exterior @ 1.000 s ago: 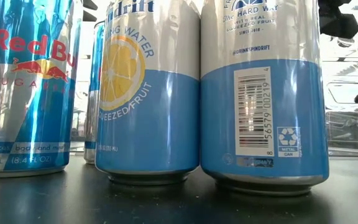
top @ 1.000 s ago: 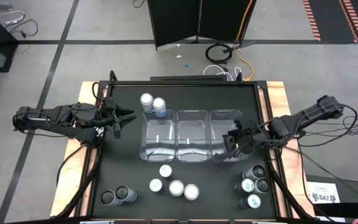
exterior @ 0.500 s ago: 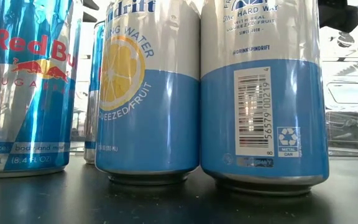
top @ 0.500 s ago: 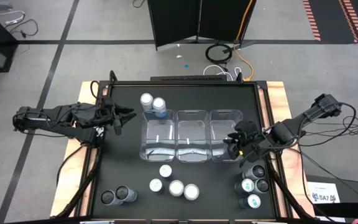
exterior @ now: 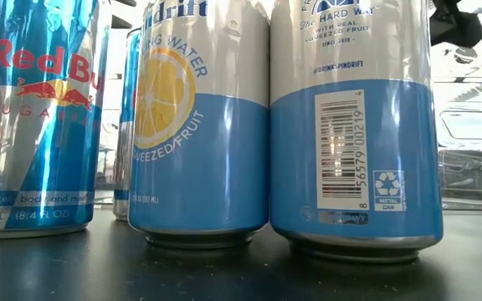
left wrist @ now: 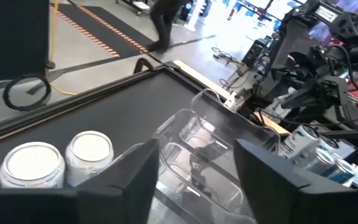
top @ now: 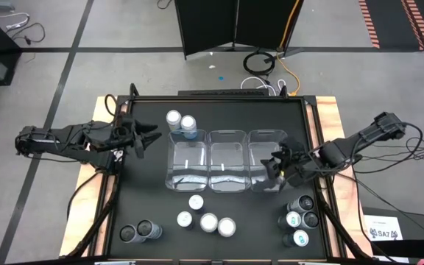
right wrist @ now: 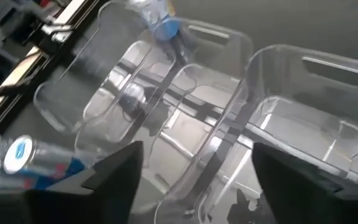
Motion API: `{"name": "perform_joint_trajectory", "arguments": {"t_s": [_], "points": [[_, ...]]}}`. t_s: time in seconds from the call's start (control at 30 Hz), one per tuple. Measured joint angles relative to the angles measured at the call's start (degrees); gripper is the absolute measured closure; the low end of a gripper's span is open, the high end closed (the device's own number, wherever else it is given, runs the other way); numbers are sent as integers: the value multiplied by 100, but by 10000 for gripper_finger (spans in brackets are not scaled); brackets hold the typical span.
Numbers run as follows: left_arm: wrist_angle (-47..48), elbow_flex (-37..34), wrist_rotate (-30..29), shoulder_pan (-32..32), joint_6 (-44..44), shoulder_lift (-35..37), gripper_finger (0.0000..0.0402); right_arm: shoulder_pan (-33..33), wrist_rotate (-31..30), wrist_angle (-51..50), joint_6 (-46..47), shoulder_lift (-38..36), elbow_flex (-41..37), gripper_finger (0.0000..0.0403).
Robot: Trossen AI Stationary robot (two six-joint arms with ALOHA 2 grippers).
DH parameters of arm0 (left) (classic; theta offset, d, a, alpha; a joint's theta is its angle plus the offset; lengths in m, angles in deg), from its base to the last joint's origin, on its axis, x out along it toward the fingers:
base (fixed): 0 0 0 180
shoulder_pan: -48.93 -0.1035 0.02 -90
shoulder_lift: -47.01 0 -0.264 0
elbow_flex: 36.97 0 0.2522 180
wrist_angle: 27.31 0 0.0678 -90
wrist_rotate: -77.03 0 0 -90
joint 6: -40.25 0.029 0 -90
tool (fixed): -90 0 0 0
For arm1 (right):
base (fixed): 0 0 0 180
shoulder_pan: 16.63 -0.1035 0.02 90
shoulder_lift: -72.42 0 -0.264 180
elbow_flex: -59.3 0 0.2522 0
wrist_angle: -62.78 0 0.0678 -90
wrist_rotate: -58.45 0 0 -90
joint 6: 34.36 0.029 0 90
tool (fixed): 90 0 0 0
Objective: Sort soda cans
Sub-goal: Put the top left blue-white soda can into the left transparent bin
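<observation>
Sorting is barely begun: the soda cans are seen in four clusters around the row of three clear bins (top: 227, 160), which is taken here as the landmark. Two silver-topped cans (top: 180, 122) stand just behind the row's left end. Four pale-topped cans (top: 207, 218) are grouped in front of the row, two dark cans (top: 139, 232) sit well out toward the front left, and a mixed cluster (top: 298, 216) stands off the front right corner. No can is visible inside any bin.

The right gripper (top: 277, 167) is held over the right-hand bin's front edge, its fingers apart and nothing between them (the wrist view shows mostly clear plastic past them). The left gripper (top: 143, 139) waits just left of the row, also spread and empty, near the two silver-topped cans.

The chief risk is judged to be the crowding in the mixed cluster: a descent onto one can could knock its neighbours over, since they touch. A low sweep could also catch the bin's thin wall and drag the row out of line.

Compared with half a second ago, both grippers have opened wider; all cans are unchanged.
</observation>
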Motion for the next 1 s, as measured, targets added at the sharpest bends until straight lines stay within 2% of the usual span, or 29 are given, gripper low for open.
{"name": "perform_joint_trajectory", "arguments": {"t_s": [0.2, 0.3, 0.5, 0.7, 0.87, 1.0], "points": [[-18, 0, -327, 0, -2, 0, 75, 369, -157, 139, -214, 0, -2, 27], [-57, 0, -328, 0, 0, 0, 47, 474, -521, 442, -485, 0, -2, 7], [-53, 0, -318, 0, -4, 0, 39, 534, -701, 799, -613, 0, -2, 12], [-354, 0, -489, -3, -463, 0, 39, 534, -696, 797, -467, 0, -3, 13], [-785, 60, -549, -290, -42, -13, 39, 532, -696, 799, -430, 0, -3, 13], [-727, 492, -533, -820, 416, -331, 39, 532, -697, 801, -272, 0, -3, 14]]}}
